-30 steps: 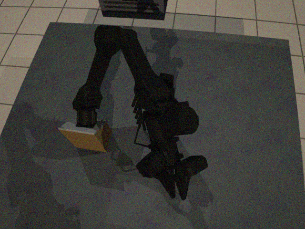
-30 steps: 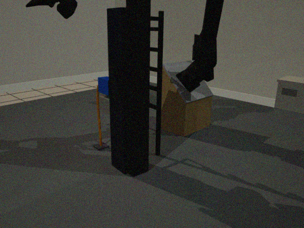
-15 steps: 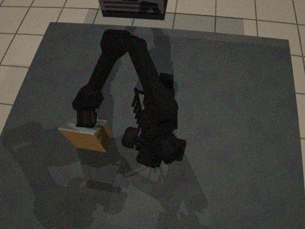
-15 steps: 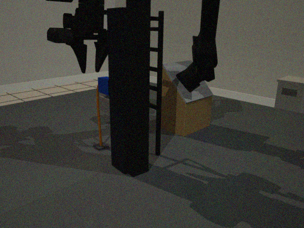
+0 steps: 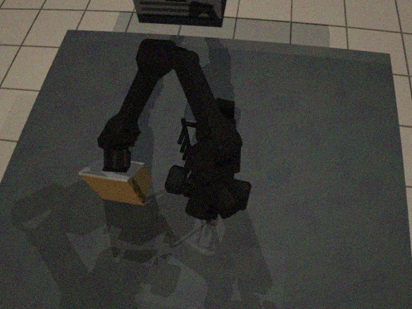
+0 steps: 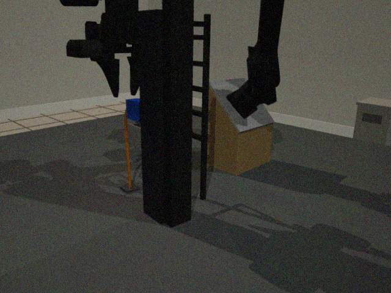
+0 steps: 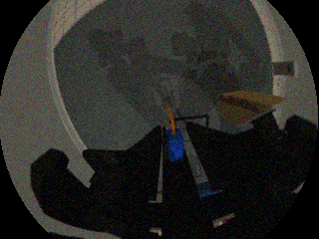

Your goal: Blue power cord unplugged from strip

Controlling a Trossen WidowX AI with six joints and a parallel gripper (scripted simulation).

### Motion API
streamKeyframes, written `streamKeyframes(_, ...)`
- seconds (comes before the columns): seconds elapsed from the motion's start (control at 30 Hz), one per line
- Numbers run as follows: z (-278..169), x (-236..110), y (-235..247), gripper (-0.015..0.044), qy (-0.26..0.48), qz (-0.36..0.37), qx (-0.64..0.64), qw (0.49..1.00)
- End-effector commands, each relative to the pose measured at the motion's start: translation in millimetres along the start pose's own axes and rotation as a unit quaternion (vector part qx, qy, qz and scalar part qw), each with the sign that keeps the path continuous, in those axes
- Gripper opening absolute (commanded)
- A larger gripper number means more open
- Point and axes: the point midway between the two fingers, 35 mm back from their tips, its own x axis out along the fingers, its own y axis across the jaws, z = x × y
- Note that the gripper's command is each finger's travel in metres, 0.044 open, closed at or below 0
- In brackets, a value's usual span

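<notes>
A blue plug block (image 6: 132,110) (image 7: 175,144) shows at the left edge of a tall black column (image 6: 167,132), partly hidden by it. An orange cord (image 6: 127,151) (image 7: 171,117) runs from the block down to a small dark plate (image 6: 128,190) on the table. My gripper (image 6: 125,94) (image 7: 173,126) points down with its fingers parted and nothing between them. In the exterior view its fingertips are just above the level of the block, without visible contact. In the top view the arm hides the block and fingertips. I cannot tell which part is the power strip.
A thin black ladder-like frame (image 6: 206,94) (image 7: 207,129) stands beside the column. My arm's base sits on a wooden box (image 5: 112,189) (image 6: 252,148) (image 7: 244,107) with a sloped grey top. A pale cabinet (image 6: 371,124) stands beyond the table. The scene is dim.
</notes>
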Motion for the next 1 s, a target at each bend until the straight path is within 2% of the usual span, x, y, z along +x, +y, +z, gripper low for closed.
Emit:
streamKeyframes(0.0,-8.0,1.7,-0.7,0.0160,0.003,-0.003,0.002,1.000)
streamKeyframes(0.53,-34.3,1.9,-1.4,0.0160,0.004,-0.003,0.002,1.000)
streamKeyframes(0.97,-35.5,9.8,-1.5,0.0160,0.004,-0.003,0.002,1.000)
